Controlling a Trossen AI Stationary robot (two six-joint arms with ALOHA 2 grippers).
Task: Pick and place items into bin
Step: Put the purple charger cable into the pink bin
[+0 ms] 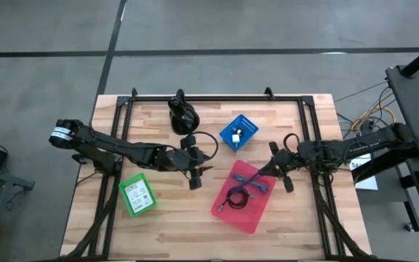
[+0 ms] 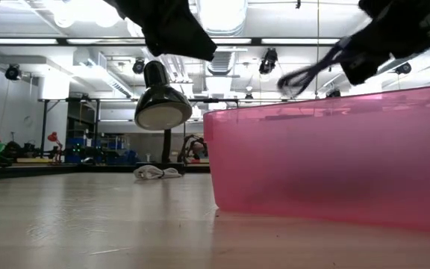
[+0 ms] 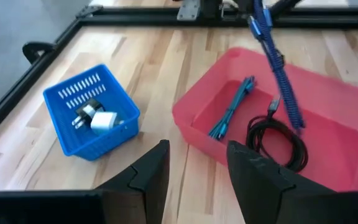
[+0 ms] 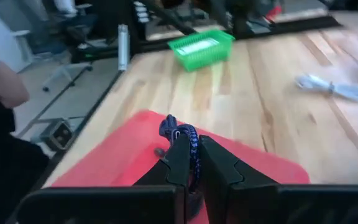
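From above, the right gripper (image 1: 277, 172) hangs over the red bin's (image 1: 228, 211) corner nearest the bench's right edge, shut on a purple cable (image 1: 256, 179). A black cable (image 1: 238, 196) lies inside.

Left wrist: the left gripper (image 3: 197, 163) stands part open, empty, near a blue basket (image 3: 67, 134). A blue cable (image 3: 232, 109) lies in the bin.

Right wrist: its fingers pinch the purple cable.

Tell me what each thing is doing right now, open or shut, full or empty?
left gripper: open, empty.
right gripper: shut on purple cable.
purple cable: dangling over the red bin.
red bin: upright, cables inside.
black coiled cable: lying in the red bin.
blue cable: lying in the red bin.
blue basket: upright, holding a white plug.
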